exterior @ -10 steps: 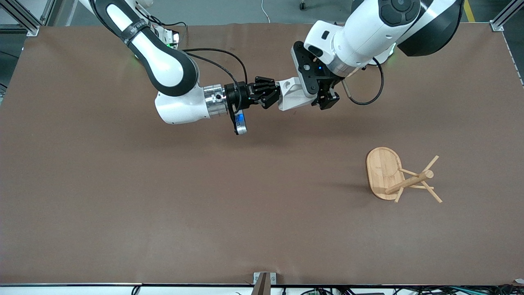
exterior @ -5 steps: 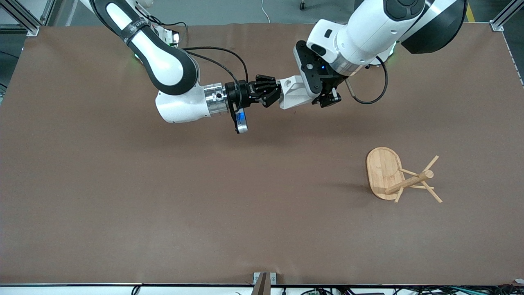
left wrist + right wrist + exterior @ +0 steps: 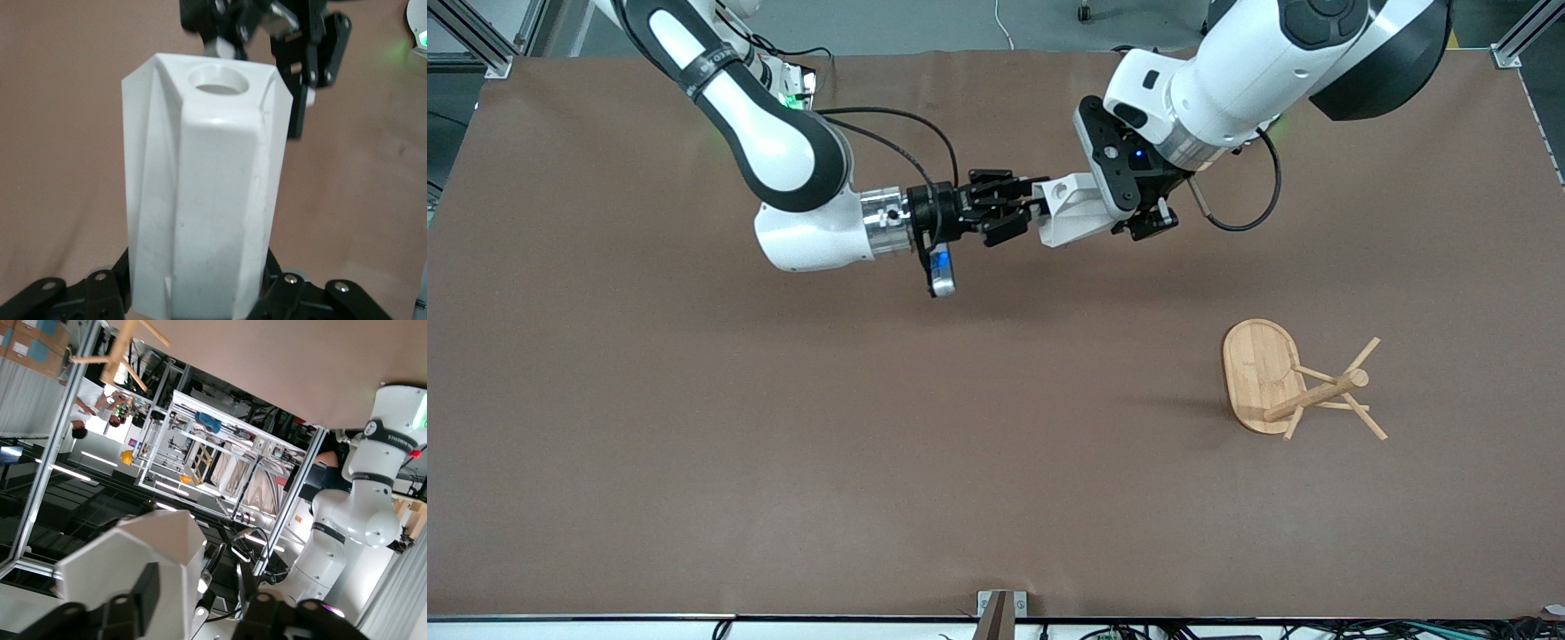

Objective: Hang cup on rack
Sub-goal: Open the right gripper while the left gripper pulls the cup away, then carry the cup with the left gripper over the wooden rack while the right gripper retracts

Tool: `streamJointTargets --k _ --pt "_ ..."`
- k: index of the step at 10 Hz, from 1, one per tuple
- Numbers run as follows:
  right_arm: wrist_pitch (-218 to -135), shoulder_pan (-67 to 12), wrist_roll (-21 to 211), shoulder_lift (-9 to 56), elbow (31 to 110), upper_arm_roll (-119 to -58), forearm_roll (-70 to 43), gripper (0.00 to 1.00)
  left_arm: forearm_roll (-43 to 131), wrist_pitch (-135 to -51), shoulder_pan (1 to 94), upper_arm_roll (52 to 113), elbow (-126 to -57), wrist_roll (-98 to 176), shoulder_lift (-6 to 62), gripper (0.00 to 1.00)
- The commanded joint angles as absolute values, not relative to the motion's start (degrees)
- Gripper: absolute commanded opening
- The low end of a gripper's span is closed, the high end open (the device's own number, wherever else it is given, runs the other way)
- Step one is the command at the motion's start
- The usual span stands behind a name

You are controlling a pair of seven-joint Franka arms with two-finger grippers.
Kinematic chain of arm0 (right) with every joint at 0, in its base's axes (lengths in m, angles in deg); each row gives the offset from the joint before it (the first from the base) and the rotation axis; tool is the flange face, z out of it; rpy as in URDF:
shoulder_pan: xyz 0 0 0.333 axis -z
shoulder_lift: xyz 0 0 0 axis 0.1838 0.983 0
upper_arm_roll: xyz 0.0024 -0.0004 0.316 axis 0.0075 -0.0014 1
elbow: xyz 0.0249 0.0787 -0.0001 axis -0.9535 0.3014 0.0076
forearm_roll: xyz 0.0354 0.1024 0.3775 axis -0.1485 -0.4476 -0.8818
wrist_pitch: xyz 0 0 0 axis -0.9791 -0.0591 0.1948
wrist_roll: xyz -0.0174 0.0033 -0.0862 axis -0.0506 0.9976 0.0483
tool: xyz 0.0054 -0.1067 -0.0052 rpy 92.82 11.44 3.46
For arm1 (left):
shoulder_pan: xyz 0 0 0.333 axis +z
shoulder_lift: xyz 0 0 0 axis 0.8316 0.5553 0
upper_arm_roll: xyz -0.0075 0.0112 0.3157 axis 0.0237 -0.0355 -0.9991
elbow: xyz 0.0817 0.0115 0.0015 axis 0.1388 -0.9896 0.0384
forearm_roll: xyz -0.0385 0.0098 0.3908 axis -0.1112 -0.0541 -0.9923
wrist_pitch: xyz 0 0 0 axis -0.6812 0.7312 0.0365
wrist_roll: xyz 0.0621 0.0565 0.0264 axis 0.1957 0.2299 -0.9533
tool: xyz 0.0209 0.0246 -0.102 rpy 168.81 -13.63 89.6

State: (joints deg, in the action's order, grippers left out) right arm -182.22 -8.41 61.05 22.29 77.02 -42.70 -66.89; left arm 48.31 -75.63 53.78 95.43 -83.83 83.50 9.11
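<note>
The white faceted cup (image 3: 1069,209) is held in the air over the table's middle, near the robots' bases. My left gripper (image 3: 1116,209) is shut on it. The left wrist view shows the cup (image 3: 200,187) between my left gripper's (image 3: 200,297) fingers, its pierced handle tab pointing away. My right gripper (image 3: 1009,211) is open beside the tab end of the cup, and it also shows in the left wrist view (image 3: 267,40). In the right wrist view the cup (image 3: 127,553) sits by one finger of my right gripper (image 3: 197,587). The bamboo rack (image 3: 1316,394) sits on the table toward the left arm's end, nearer the camera.
The brown table (image 3: 783,444) carries only the rack, with its oval base (image 3: 1258,369) and thin pegs. Black cables hang from both wrists. The rack also shows small in the right wrist view (image 3: 120,347).
My right gripper has opened and drawn back a little from the cup toward its own end. My left arm has shifted slightly, with the cup in its grip.
</note>
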Motion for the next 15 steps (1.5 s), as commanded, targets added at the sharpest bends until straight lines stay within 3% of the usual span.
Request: streamJointTargets --k 1,4,6,8,11,15 --pt "-181.53 -2.44 56.7 20.13 78.97 -42.62 -54.82 1.0 48.6 -76.3 55.04 94.26 -89.11 81.57 6.85 0.01" --pt "-178.92 -2.16 43.26 14.7 78.53 -51.55 -25.32 1.0 48.86 -76.83 54.95 87.85 -94.3 75.69 6.31 0.0" --pt "-164.48 -2.33 41.64 14.33 70.67 -60.6 -4.84 1.0 47.2 -78.83 54.86 83.54 -96.75 69.72 7.97 0.0" --pt "-159.48 -2.77 41.81 14.07 63.44 -66.5 10.24 1.0 43.69 -85.49 54.95 80.72 -98.35 60.5 9.73 0.0" --pt "-156.07 -7.42 56.31 7.76 62.18 -78.36 16.01 1.0 43.15 -94.65 54.95 79.04 -98.09 47.48 14.64 0.0" --pt "-144.91 -5.95 78.94 -2.0 61.83 -86.56 16.19 1.0 42.27 -100.65 55.56 77.11 -95.37 35.69 19.92 0.01"
